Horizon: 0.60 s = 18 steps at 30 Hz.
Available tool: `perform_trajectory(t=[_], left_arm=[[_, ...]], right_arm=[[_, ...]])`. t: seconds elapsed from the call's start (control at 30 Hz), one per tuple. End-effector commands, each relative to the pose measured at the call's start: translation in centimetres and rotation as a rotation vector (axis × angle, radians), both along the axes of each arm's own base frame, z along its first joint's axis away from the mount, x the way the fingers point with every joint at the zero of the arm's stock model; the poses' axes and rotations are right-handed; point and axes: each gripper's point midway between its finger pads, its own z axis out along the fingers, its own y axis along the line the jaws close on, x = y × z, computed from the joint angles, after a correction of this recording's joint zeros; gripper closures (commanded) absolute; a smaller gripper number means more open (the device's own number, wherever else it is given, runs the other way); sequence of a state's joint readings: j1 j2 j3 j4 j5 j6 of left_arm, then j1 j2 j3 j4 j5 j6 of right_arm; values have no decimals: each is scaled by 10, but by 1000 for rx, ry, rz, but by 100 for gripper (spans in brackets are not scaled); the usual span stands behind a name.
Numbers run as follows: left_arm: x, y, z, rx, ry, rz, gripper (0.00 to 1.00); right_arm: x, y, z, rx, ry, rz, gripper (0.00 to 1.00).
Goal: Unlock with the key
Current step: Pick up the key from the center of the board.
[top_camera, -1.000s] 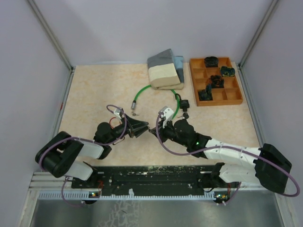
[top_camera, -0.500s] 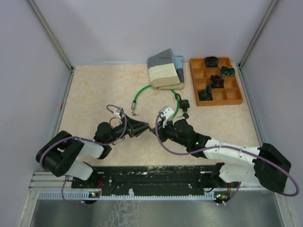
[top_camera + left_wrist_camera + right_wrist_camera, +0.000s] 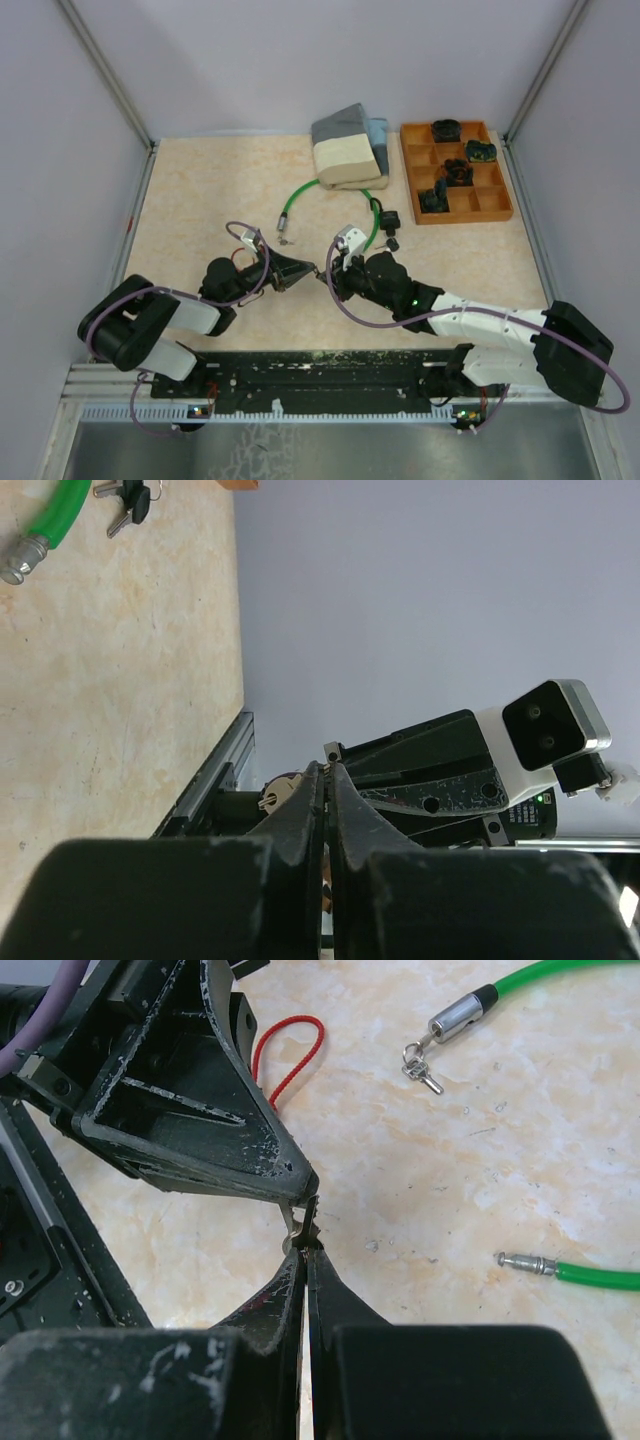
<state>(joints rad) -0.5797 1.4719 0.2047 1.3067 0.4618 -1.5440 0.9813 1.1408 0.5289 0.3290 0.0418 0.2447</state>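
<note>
Metal key (image 3: 300,1224) clamped between two opposing grippers, tip to tip.
Right gripper (image 3: 326,276) is clenched on the key's near end; left gripper (image 3: 303,268), directly facing it, is pinched tight on the far end. Green cable lock (image 3: 299,196) lies beyond both sets of fingertips, well apart from them. Its barrel end (image 3: 461,1015) carries a small key bunch (image 3: 420,1065), and its loose pin end (image 3: 525,1263) lies nearer the right gripper.

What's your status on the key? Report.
Left gripper shut, right gripper shut, both tips pinching the key between them. Green cable lock lies apart, untouched. Nothing in the way.
</note>
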Motion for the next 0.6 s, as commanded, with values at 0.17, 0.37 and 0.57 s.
perform_trajectory(t=[0.17,0.37,0.57], left_arm=[[0,-2,-2,48,-44,-9,71],[0,-3,-1,63,-54,-14,61],[0,-4,0,63,-59,-16,60]], right_arm=[[5,10,50,115,-78,6,100],[5,10,53,126,-79,-2,100],[5,12,53,128,-71,5,100]])
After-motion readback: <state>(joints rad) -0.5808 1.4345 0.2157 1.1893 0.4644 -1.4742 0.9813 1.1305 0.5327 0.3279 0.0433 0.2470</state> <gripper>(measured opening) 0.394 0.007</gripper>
